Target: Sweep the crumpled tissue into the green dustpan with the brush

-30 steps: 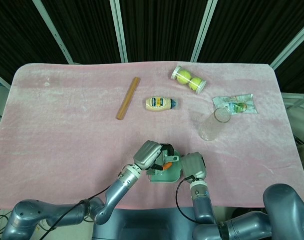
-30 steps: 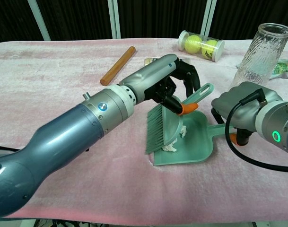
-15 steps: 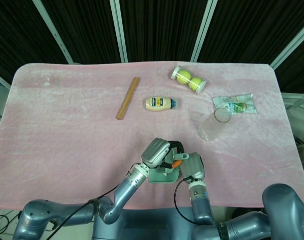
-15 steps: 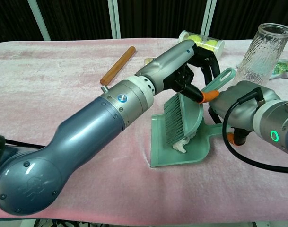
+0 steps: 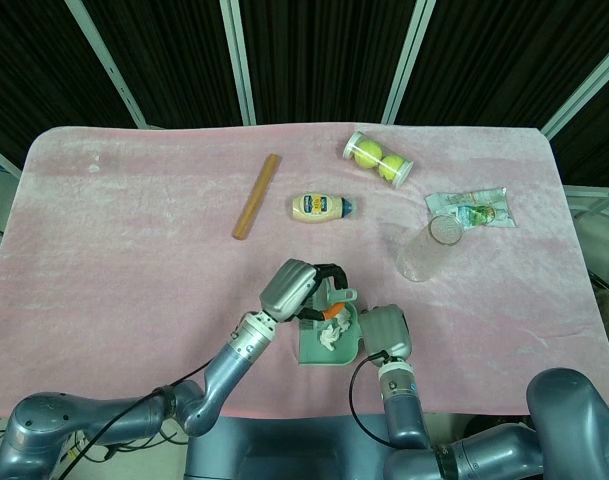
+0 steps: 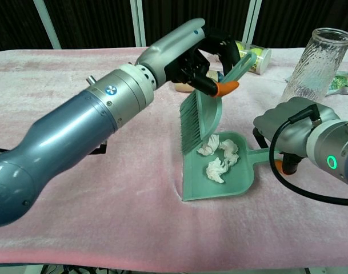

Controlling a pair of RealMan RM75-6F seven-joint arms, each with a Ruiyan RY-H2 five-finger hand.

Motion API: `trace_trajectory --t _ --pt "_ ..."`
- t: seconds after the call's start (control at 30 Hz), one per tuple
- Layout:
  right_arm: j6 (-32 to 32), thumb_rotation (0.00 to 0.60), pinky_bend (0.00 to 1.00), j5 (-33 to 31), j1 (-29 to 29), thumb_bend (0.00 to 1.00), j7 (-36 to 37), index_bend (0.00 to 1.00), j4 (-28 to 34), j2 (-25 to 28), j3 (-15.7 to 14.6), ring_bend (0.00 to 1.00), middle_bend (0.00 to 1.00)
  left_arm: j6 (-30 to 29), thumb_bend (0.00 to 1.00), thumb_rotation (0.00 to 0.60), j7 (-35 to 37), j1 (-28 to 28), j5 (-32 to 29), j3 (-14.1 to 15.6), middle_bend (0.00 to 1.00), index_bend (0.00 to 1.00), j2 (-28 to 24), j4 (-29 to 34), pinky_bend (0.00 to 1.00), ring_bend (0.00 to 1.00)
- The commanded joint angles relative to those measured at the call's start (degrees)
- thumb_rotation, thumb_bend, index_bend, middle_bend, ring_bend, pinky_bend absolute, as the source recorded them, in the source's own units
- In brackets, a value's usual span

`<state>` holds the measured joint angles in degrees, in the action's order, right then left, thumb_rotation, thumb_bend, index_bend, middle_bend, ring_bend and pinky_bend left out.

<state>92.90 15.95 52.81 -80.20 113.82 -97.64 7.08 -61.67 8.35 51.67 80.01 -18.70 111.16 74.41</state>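
The green dustpan (image 6: 219,184) lies flat on the pink cloth, near the table's front edge. Several crumpled white tissue pieces (image 6: 218,160) lie inside it; the head view shows the tissue (image 5: 327,338) in the dustpan (image 5: 336,352) too. My left hand (image 6: 191,52) grips the green brush (image 6: 198,117) by its handle. The brush hangs bristles down over the pan's far left corner, just above the tissue. My right hand (image 6: 292,137) holds the dustpan's handle from the right. In the head view the left hand (image 5: 289,288) is left of the right hand (image 5: 386,332).
Further back on the cloth are a wooden stick (image 5: 256,196), a mayonnaise bottle (image 5: 322,207), a tube of tennis balls (image 5: 378,160), a tall clear glass (image 6: 314,60) just behind my right hand, and a snack packet (image 5: 469,210).
My left hand has lifted the brush up and back to the left, off the pan floor. The tissue pieces, swept in, now lie uncovered inside the dustpan. The right hand stayed put.
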Motion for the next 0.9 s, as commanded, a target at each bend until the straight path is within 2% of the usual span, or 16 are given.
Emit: trace_trajectory --t 0.03,0.27,0.63,0.9 --pt "0.2 0.6 0.75 0.0 0.0 0.4 0.0 0.58 0.0 0.0 0.0 0.63 0.52 0.2 0.44 0.6 -0.1 -0.1 0.1 -0.8 0.66 0.6 -2.7 1.9 0.97 0.85" --pt "0.5 0.6 0.75 -0.1 -0.2 0.4 0.0 0.58 0.2 0.3 0.2 0.63 0.52 2.2 0.44 0.6 -3.3 -0.8 -0.9 -0.3 0.66 0.6 -8.8 5.0 0.97 0.85" --pt "-0.2 0.6 0.75 -0.4 -0.4 0.4 0.3 0.58 0.1 0.5 0.2 0.63 0.52 10.6 0.43 0.6 -19.4 -1.9 -3.0 7.0 0.66 0.6 -22.5 6.5 0.97 0.85" --pt "-0.7 0.6 0.75 -0.4 -0.6 0.4 0.8 0.58 -0.3 0.3 0.0 0.63 0.52 13.8 0.43 0.6 -26.0 -3.0 -6.2 10.8 0.66 0.6 -27.2 6.2 0.97 0.85"
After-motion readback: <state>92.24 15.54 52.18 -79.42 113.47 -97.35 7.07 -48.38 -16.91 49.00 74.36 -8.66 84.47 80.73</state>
